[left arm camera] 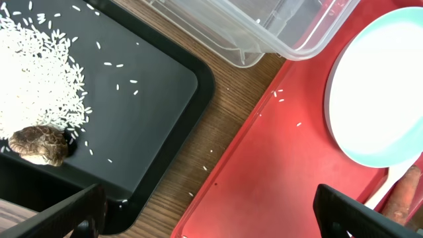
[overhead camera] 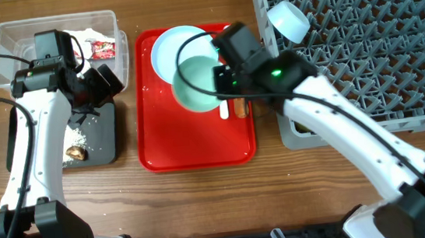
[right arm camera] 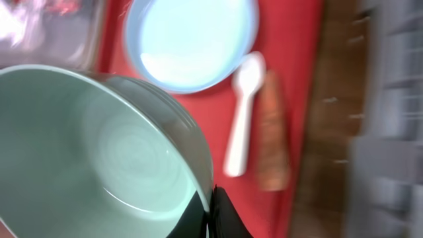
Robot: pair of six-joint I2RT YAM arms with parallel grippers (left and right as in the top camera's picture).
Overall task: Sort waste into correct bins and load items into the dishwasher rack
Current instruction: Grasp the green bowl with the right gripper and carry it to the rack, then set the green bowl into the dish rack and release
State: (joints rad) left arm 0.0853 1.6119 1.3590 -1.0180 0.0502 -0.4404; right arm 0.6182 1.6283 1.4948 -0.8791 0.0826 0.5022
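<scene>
pale green bowl (overhead camera: 195, 87) apparently pinched in right jaws.

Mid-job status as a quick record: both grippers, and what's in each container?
right gripper: shut on bowl rim, over red tray
left gripper: open, empty, near black tray
red tray: plate, spoon, carrot
black tray: rice, brown scrap
clear tub: tissues, red wrapper
rack: second bowl

left arm bent inward, left gripper (overhead camera: 106, 81) fingers (left arm camera: 66, 215) spread wide, empty. right arm reaching left, right gripper (overhead camera: 222, 77) fingers pinched on bowl (overhead camera: 198, 87) rim.
</scene>
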